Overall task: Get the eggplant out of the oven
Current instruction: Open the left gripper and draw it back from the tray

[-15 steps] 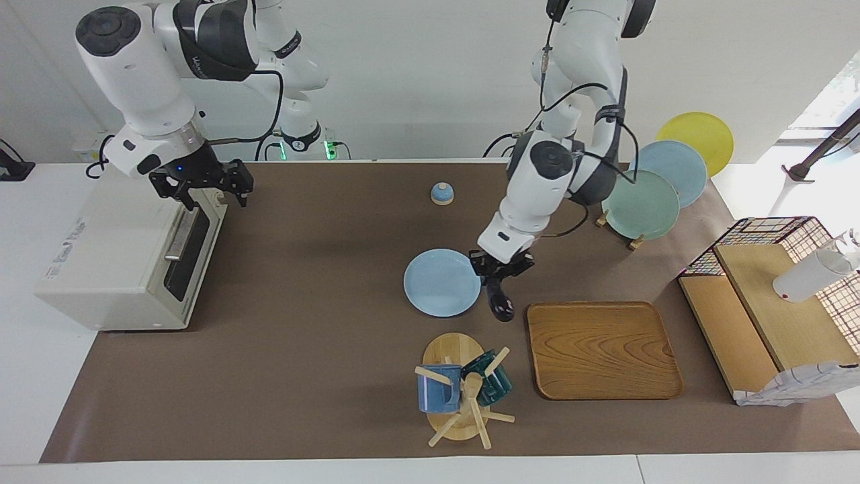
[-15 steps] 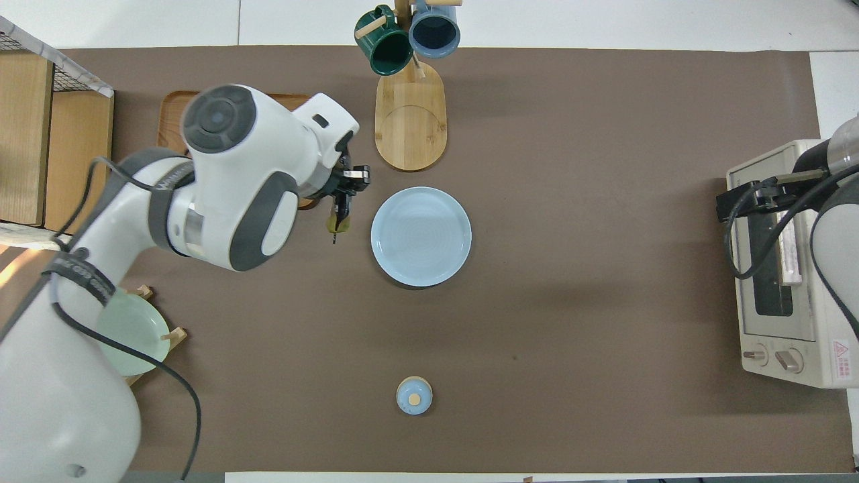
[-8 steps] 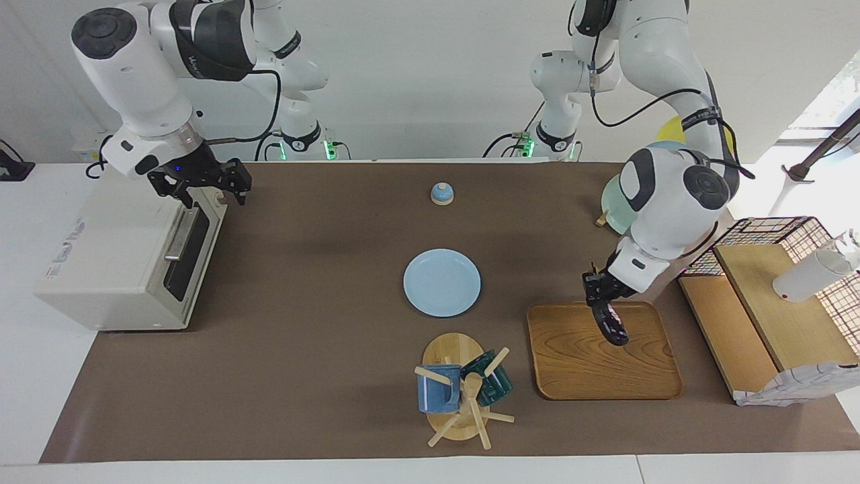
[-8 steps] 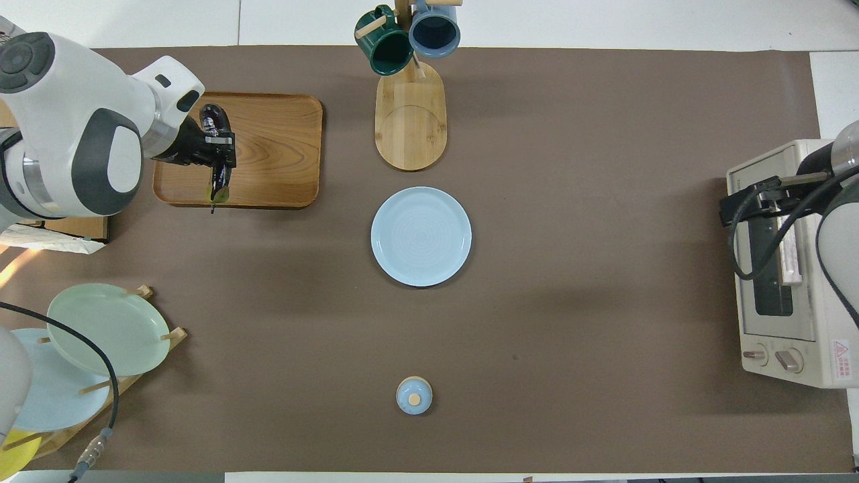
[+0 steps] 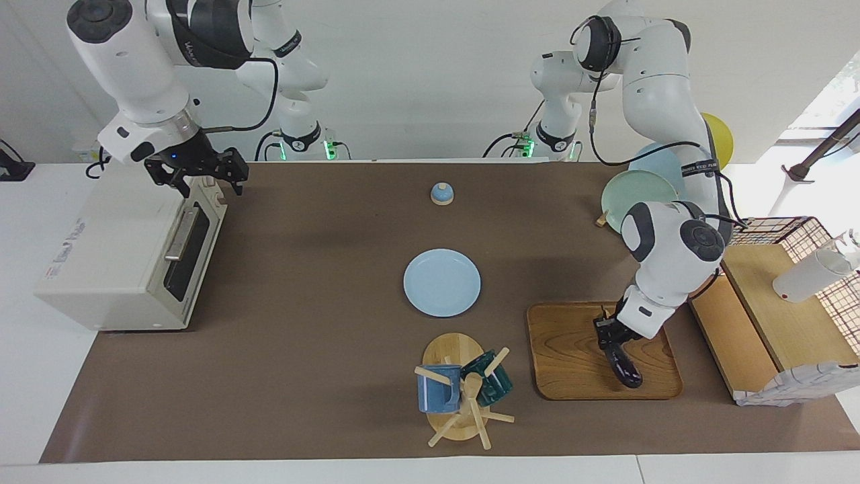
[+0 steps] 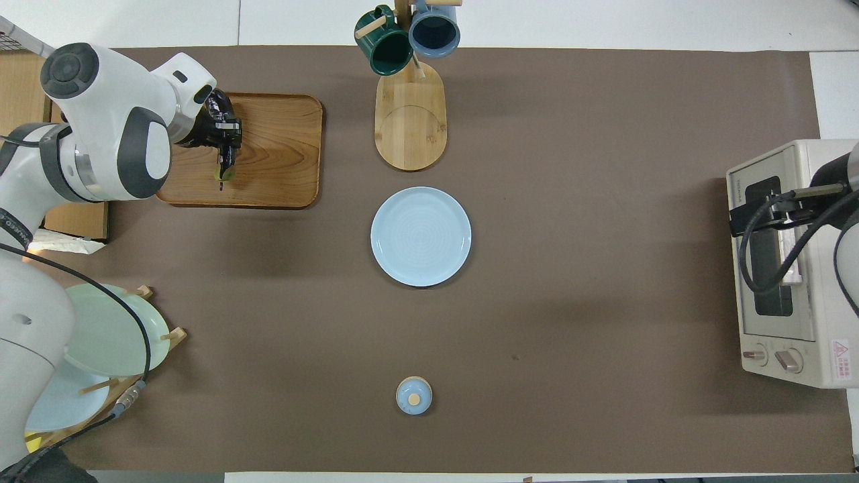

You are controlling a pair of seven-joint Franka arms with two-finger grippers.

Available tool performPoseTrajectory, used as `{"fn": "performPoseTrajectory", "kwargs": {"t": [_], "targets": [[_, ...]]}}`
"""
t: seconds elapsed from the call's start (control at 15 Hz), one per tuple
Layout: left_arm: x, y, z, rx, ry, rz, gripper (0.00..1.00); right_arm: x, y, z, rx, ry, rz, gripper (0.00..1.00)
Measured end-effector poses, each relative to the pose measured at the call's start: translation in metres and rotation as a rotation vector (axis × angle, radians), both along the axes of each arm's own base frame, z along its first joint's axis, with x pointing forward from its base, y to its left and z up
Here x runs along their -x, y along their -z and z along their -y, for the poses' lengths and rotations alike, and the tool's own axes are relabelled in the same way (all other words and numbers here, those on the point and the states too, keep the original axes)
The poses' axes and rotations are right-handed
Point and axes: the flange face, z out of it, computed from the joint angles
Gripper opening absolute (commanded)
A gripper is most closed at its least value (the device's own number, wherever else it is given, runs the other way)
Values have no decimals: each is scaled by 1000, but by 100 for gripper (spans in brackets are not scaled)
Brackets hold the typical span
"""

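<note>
Facing view, read from the right arm's end of the table to the left arm's end. The oven (image 5: 127,259) is seen at the right arm's end, its dark glass door shut. The right gripper (image 5: 196,176) is held just over the oven's top front edge, its jaws spread wide and empty; this arm is judged to be waiting. At mid-table a small blue lidded knob (image 5: 441,193) is shown near the robots, a pale blue plate (image 5: 442,282) farther out, and a mug rack (image 5: 463,390) with a blue and a green mug farther still. Toward the left arm's end lies the wooden tray (image 5: 571,356). The left gripper (image 5: 610,336) is closed on the middle of the eggplant (image 5: 625,366), which hangs slantwise, its rounded tip at or just above the tray surface; contact cannot be told. A plate stand (image 5: 638,195) and a shelf (image 5: 772,316) are seen past the tray.

The eggplant is thus already out of the oven, and only the set-down is judged to remain. Since the glossy fruit is pinched at its middle only, it could swing, or, if released while tilted, roll toward the tray's outer rim. A descent pressed too far could jam the tip against the wood.
</note>
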Motion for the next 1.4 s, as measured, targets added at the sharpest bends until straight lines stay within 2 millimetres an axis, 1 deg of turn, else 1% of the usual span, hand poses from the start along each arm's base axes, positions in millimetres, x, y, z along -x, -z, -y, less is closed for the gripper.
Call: {"fn": "performPoseTrajectory", "kwargs": {"t": [0.27, 0.33, 0.4, 0.67, 0.8, 0.87, 1.0, 1.07, 1.27, 1.4], "targets": [[1, 3, 2, 1, 3, 5, 0, 2, -4, 1, 1, 3, 9, 100], [1, 4, 2, 1, 2, 6, 56, 2, -5, 2, 1, 4, 11, 100], [1, 5, 1, 0, 5, 5, 100, 3, -7, 3, 1, 6, 14, 100], [1, 5, 1, -3, 18, -1, 100, 8, -17, 5, 2, 11, 32, 100], [0, -3, 0, -3, 18, -1, 100, 9, -19, 5, 2, 12, 35, 100], [-1, -13, -1, -3, 17, 3, 100, 9, -19, 5, 2, 12, 35, 100], [2, -45, -9, -5, 8, 9, 100, 9, -18, 5, 0, 12, 33, 100], [7, -67, -17, -7, 1, 2, 100, 9, -18, 4, -6, 12, 33, 100], [32, -141, -40, -12, -21, -23, 100, 9, -17, 2, -24, 14, 32, 100], [54, -189, -46, -15, -22, -31, 100, 9, -17, 2, -24, 14, 32, 100]]}}
